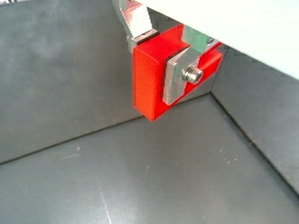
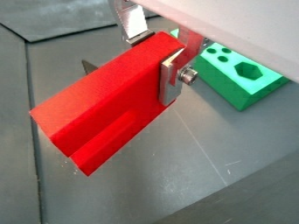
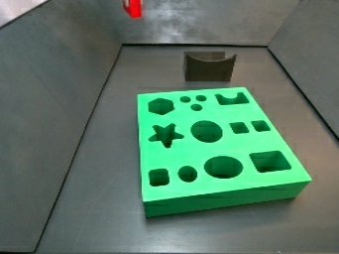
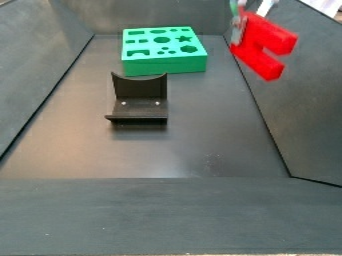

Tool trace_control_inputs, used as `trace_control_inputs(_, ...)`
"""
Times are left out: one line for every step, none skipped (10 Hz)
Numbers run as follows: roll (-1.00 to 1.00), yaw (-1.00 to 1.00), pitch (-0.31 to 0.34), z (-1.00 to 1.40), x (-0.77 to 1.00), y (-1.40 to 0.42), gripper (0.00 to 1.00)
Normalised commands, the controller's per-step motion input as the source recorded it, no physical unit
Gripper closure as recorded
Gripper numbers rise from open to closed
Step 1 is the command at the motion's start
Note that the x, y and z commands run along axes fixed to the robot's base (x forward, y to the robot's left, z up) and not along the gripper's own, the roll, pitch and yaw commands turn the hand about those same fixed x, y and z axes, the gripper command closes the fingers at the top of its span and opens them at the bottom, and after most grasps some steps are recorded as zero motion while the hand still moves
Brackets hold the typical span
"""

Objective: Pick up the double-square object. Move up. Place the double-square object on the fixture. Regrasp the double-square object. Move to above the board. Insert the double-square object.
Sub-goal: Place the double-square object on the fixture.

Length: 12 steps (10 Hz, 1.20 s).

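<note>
My gripper (image 1: 158, 57) is shut on the double-square object (image 1: 149, 83), a bright red elongated block, with a silver finger (image 1: 177, 77) on each side. It also shows in a wrist view (image 2: 100, 109). In one side view the block (image 4: 263, 45) hangs high in the air, off to one side of the board and the fixture (image 3: 133, 8). The green board (image 3: 212, 149) lies flat on the floor, with its shaped holes showing (image 4: 163, 48), and a corner shows in a wrist view (image 2: 239, 74). The dark fixture (image 3: 208, 65) stands beside the board and nothing rests on it (image 4: 138, 98).
The dark grey floor (image 4: 174, 150) is closed in by sloping dark walls (image 3: 54, 119) on the sides. The block hangs close to the side wall (image 4: 314, 110).
</note>
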Motion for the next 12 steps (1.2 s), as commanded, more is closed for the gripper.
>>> trace_control_inputs(0.02, -1.00, -0.159, 0.24, 1.00, -0.39, 1.00)
trace_control_inputs(0.01, -1.00, -0.156, 0.22, 1.00, -0.39, 1.00)
trace_control_inputs(-0.01, -0.97, -0.141, 0.19, 1.00, -0.34, 1.00)
trace_control_inputs(-0.02, -0.80, -0.110, 0.18, 1.00, -0.32, 1.00)
trace_control_inputs(-0.03, -0.48, -0.054, 0.16, 1.00, -0.29, 1.00)
trace_control_inputs(-0.03, -0.31, -0.020, 0.14, 1.00, -0.27, 1.00)
trace_control_inputs(-0.04, -0.20, 0.013, 0.13, 1.00, -0.24, 1.00)
trace_control_inputs(-0.05, -0.12, 0.048, 0.11, 1.00, -0.21, 1.00)
trace_control_inputs(-0.05, -0.08, 0.072, 0.10, 1.00, -0.19, 1.00)
trace_control_inputs(-0.06, -0.05, 0.093, 0.09, 1.00, -0.17, 1.00)
trace_control_inputs(-0.06, -0.02, 0.118, 0.08, 1.00, -0.15, 1.00)
trace_control_inputs(-0.06, -0.01, 0.133, 0.07, 1.00, -0.13, 1.00)
